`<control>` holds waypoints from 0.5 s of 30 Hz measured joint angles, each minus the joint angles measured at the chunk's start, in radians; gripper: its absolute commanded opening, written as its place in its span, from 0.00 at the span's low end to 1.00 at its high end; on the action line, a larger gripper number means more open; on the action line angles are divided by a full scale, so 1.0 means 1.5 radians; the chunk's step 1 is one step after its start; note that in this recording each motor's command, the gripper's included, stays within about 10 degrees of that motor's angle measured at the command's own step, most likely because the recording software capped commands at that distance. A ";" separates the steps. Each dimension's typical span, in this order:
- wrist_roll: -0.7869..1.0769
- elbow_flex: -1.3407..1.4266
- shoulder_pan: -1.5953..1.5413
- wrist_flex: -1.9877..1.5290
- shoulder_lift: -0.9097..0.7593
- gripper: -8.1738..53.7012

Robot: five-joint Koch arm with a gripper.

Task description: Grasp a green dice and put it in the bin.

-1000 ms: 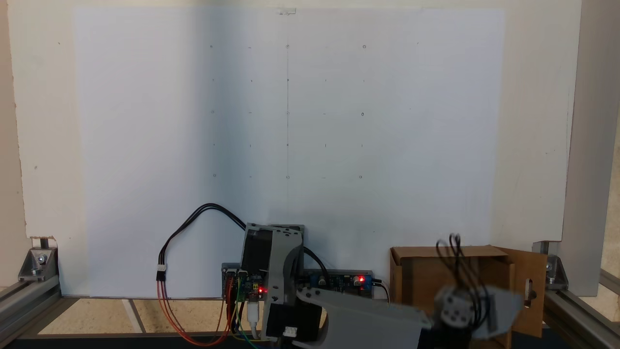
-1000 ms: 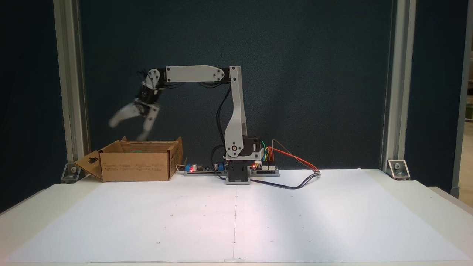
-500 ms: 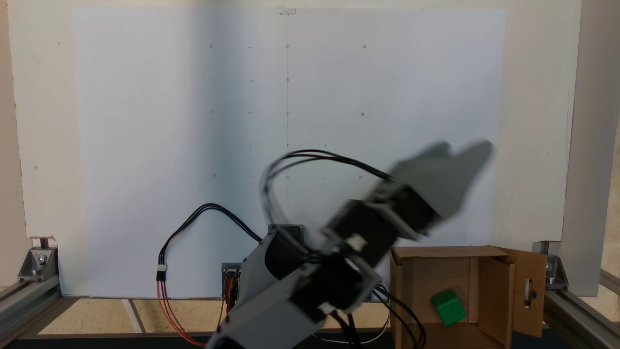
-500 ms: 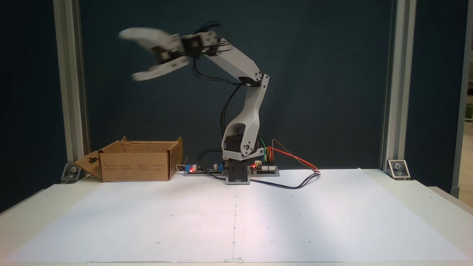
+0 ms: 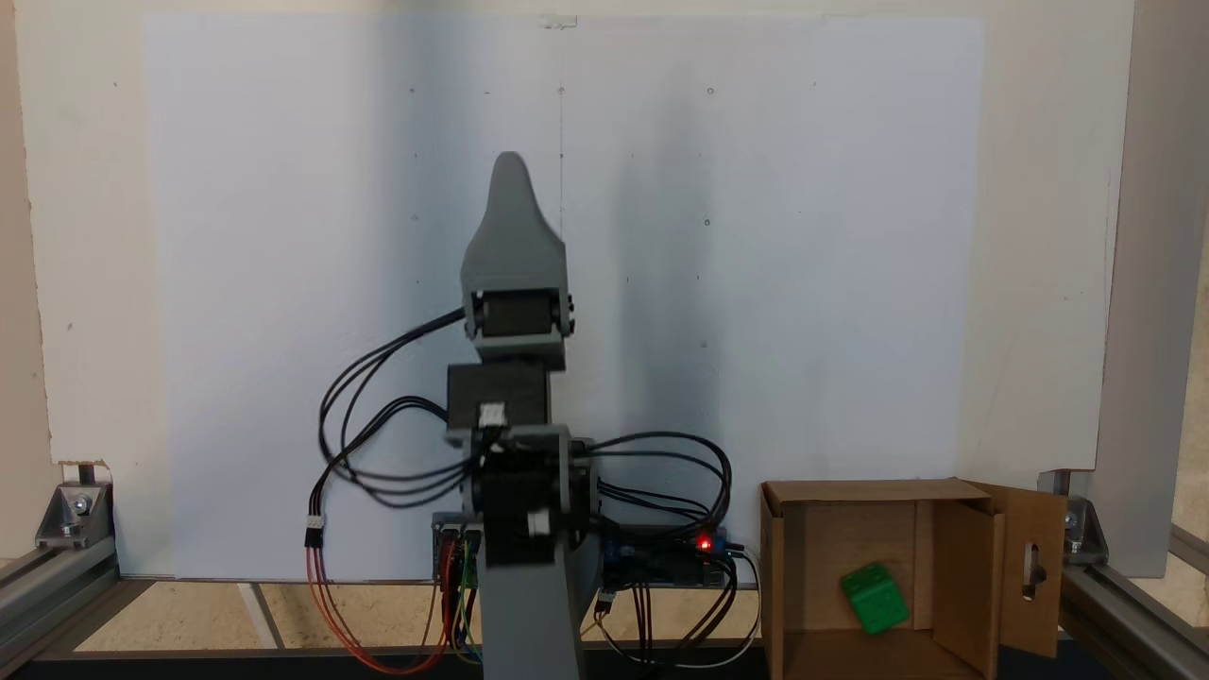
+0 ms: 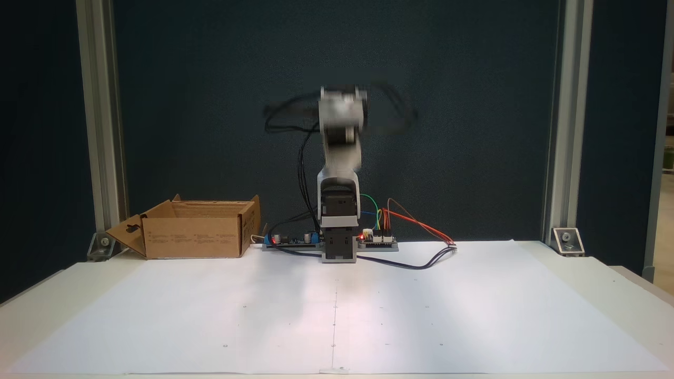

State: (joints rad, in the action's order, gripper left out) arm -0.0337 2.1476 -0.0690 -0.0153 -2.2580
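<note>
Resting in the box: green dice lies inside the cardboard bin

Lying tilted on the floor of the bin (image 5: 812, 604), the green dice (image 5: 876, 598) shows one pale-dimpled face toward the camera in a fixed view, close to the box's inner right wall. The bin, a brown corrugated cardboard box, stands at the edge of the white paper sheet (image 5: 283, 236), with a side flap (image 5: 1032, 567) folded outward and pierced by an oblong handle slot. In another fixed view the same box (image 6: 195, 236) sits at the back left of the table, its walls hiding the dice.

The Koch arm (image 5: 515, 472) stands apart from the bin, folded upright over its base. Its gripper (image 5: 511, 175) reaches out over the paper, pointing away from the base, and in that view a single grey jaw tip shows, one jaw lying behind the other, so whether the pincer is spread or pressed together cannot be told. Seen from the front, the arm's upper part (image 6: 341, 113) is blurred. Black cables (image 5: 378, 416) loop beside the arm, and a red light glows on the circuit board (image 5: 704, 545) next to the base.
</note>
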 measured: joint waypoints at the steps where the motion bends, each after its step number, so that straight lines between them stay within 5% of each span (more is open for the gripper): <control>1: 0.001 0.037 -0.002 0.028 0.001 0.87; 15: 0.006 0.363 0.036 0.412 0.000 0.84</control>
State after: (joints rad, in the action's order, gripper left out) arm -0.0245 2.6921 -0.0153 0.6029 -2.2580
